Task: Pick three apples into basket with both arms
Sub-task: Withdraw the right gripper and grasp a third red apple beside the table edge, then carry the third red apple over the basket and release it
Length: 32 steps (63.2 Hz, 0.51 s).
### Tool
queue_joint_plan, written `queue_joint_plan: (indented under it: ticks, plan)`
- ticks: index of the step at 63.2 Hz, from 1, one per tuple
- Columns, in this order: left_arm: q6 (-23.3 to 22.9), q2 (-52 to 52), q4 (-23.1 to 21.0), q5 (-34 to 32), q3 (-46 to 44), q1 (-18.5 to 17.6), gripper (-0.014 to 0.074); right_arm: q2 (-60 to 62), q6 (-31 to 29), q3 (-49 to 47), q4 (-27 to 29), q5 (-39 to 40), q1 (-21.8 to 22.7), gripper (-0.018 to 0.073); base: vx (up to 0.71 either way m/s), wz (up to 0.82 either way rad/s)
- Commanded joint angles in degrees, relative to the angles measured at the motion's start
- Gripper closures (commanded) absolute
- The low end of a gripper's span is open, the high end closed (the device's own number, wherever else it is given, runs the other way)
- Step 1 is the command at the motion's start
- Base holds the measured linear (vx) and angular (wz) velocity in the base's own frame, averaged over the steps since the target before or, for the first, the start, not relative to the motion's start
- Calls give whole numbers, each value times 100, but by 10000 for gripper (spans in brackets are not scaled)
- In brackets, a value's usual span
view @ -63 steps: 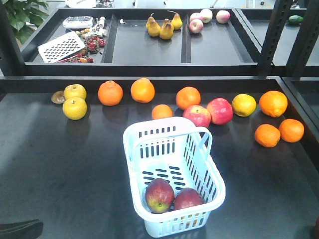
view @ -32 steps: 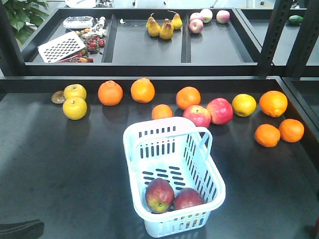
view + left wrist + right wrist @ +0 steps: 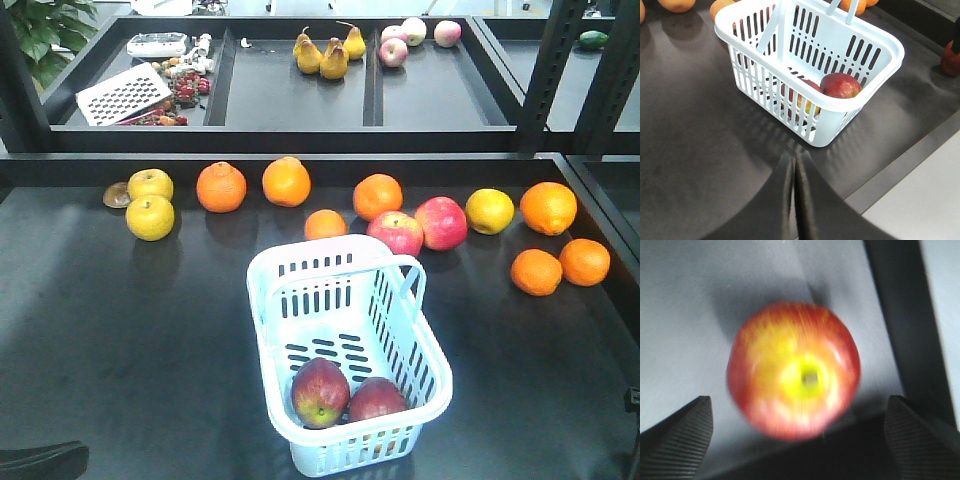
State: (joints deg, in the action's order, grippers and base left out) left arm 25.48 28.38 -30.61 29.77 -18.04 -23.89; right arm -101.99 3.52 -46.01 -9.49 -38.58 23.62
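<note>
The pale blue basket [image 3: 262,290] stands in the middle of the dark table. Two maroon apples [image 3: 320,392] [image 3: 377,399] lie side by side at its near end, and one apple [image 3: 840,85] shows over the rim in the left wrist view. My left gripper [image 3: 794,156] is shut and empty, low over the table well to the left of the basket [image 3: 825,132]. A third apple [image 3: 794,371], blurred, rests on the table by the raised edge. My right gripper [image 3: 798,400] is open above it, one finger on each side, not touching.
Oranges [image 3: 221,186], three yellow apples [image 3: 150,217] and two pinkish-red apples [image 3: 441,222] line the table's far half behind the basket. A raised black rim [image 3: 600,215] bounds the table on the right. The back shelf holds pears [image 3: 333,58].
A dark part of the right arm has come into the front view at the right edge near the bottom corner. The basket and all the fruit stay where they were.
</note>
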Motion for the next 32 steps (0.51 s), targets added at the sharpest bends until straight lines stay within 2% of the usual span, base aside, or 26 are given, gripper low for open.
queue_joint_plan:
  ticks: [1,21,32]
  plan:
    - [-41,-6,-163,-352,-122,5,603,89,-49,-116,-94,217,34,-88,0,0]
    - [-41,-6,-163,-352,-122,5,603,-7,-66,-110,-103,334,34,-34,0,0]
    - [-41,-6,-163,-352,-122,5,603,-7,-90,-110,-98,314,34,64,0,0]
